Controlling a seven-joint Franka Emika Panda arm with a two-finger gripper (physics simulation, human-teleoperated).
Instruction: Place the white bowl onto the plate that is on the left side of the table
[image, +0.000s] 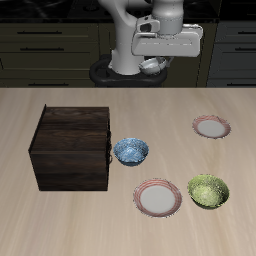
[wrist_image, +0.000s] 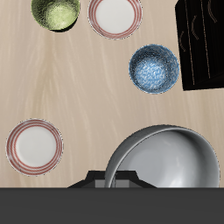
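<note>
The white bowl (image: 153, 66) hangs high above the table's back edge, close to the robot's base. It fills the near part of the wrist view (wrist_image: 166, 159) as a glossy grey bowl. My gripper (image: 156, 58) is shut on its rim; the fingertips themselves are hidden. The plate (image: 211, 126), small with a pinkish-red rim and pale centre, lies on the table nearer the front than the gripper, well below it. It also shows in the wrist view (wrist_image: 35, 145), and nothing lies on it.
A dark wooden box (image: 72, 147) stands on the table. A blue patterned bowl (image: 131, 151) sits beside it. A larger pink-rimmed plate (image: 158, 197) and a green speckled bowl (image: 208, 191) lie near the front edge.
</note>
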